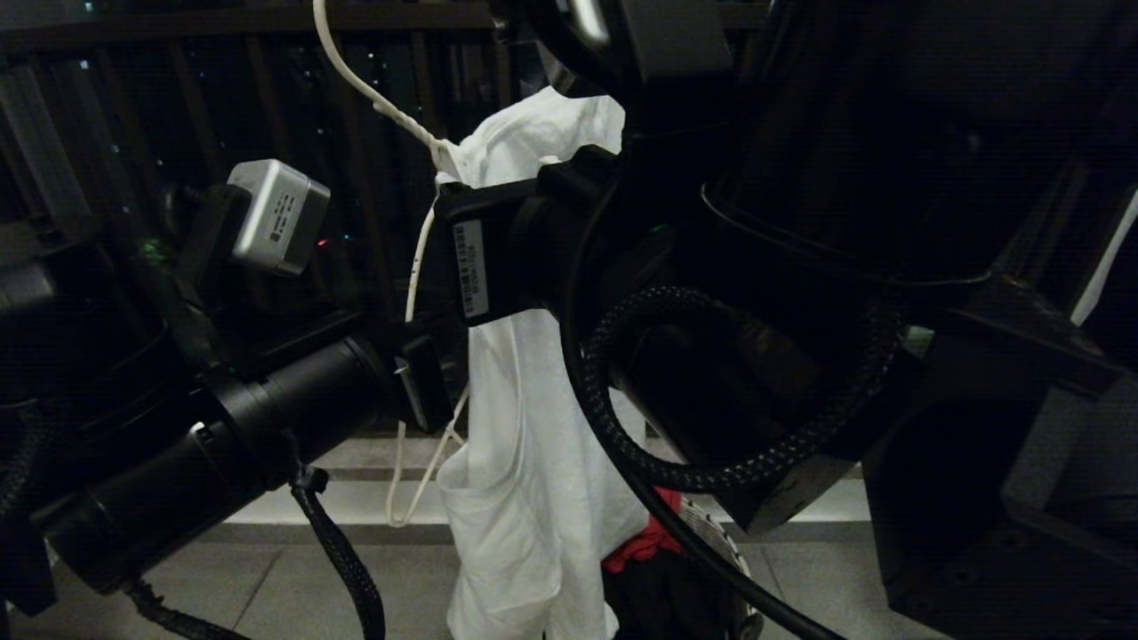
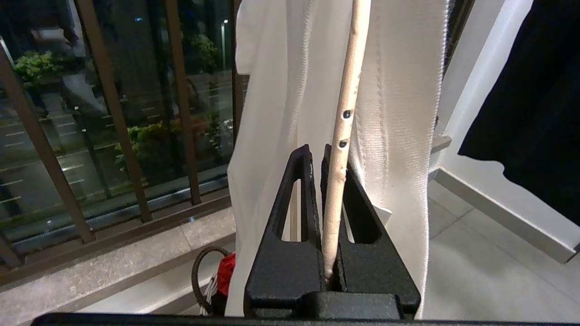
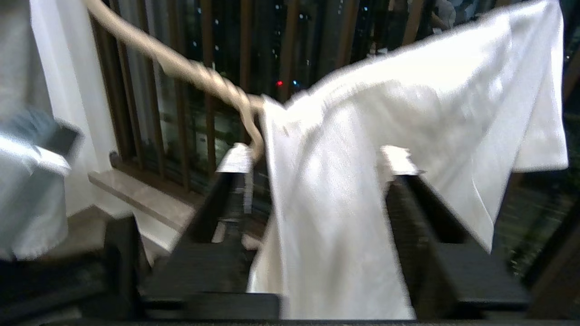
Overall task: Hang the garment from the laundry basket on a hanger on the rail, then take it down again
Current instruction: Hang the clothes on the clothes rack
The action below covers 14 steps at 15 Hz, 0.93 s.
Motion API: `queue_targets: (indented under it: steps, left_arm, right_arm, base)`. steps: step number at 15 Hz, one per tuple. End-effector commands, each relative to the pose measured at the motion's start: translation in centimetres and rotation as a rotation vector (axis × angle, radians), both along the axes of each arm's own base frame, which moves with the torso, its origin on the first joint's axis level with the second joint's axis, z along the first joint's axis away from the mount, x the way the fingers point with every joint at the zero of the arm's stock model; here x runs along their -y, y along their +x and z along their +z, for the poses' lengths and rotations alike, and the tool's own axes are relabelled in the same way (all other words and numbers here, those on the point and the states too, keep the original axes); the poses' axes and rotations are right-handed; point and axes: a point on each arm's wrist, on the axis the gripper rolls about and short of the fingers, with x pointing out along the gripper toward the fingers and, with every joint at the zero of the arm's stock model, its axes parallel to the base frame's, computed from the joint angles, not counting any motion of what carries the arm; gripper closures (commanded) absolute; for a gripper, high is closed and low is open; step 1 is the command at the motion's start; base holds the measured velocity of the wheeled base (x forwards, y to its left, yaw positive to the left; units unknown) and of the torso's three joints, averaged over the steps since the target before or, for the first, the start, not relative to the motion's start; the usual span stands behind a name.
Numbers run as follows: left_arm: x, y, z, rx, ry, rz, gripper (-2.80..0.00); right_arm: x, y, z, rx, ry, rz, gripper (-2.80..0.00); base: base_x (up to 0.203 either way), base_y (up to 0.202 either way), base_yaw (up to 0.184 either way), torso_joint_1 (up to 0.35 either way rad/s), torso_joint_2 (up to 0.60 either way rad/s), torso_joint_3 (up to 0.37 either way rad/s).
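Left tool (image 2: 324,151) clamps hanger (image 2: 343,136); garment (image 3: 344,181) hangs, seemingly loose, between the parted right tool (image 3: 317,163).

Red cloth (image 2: 228,278) low down; dark balcony railing (image 2: 113,113) behind; black garment (image 2: 534,99) hanging beside.

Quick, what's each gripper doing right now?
Left gripper: shut on the hanger.
Right gripper: open, astride the garment.

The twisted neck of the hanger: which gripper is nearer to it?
Right. The right gripper stands open just below the hanger neck, astride the garment. The left gripper clamps the hanger's wire lower down.
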Motion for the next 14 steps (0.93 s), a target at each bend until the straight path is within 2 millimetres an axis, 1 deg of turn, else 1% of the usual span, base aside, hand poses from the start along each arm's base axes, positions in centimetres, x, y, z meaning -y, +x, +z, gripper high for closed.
queue_targets:
  steps: [1, 4, 5, 8, 10, 12, 14]
  left_arm:
    - [-0.3, -0.2, 0.5, 0.018, -0.017, 0.005, 0.00]
    - [-0.4, -0.3, 0.7, 0.024, -0.022, 0.009, 0.00]
    - [-0.5, -0.3, 0.7, 0.024, -0.021, 0.008, 0.00]
    - [-0.8, -0.8, 0.7, 0.025, -0.022, -0.021, 0.00]
    - [-1.0, -1.3, 0.5, 0.014, -0.030, -0.092, 0.00]
    - [-1.2, -1.3, 0.0, -0.012, -0.037, -0.133, 0.00]
    - [-1.4, -1.3, -0.4, -0.024, -0.023, -0.186, 0.00]
  right_arm:
    - [1.1, -0.6, 0.2, 0.001, 0.002, -0.005, -2.80]
    - [3.0, -1.3, 0.5, 0.000, 0.005, -0.020, -2.80]
    - [3.6, -1.6, 0.6, 0.003, -0.002, -0.026, 0.00]
    - [5.2, -0.9, 1.2, 0.032, -0.060, -0.080, 0.00]
    - [6.4, -0.7, 1.9, 0.036, -0.130, -0.093, 0.00]
    - [7.8, -0.4, 2.3, 0.028, -0.232, -0.083, 0.00]
    - [8.9, -0.4, 3.7, 0.005, -0.300, -0.069, 0.00]
  base:
    - [0.000, 0.000, 0.000, 0.000, 0.00, 0.000]
    - [0.000, 0.000, 0.000, 0.000, 0.00, 0.000]
    - [0.000, 0.000, 0.000, 0.000, 0.00, 0.000]
    - [0.000, 0.000, 0.000, 0.000, 0.00, 0.000]
    - [0.000, 0.000, 0.000, 0.000, 0.00, 0.000]
    - [0.000, 0.000, 0.000, 0.000, 0.00, 0.000]
    - [0.000, 0.000, 0.000, 0.000, 0.00, 0.000]
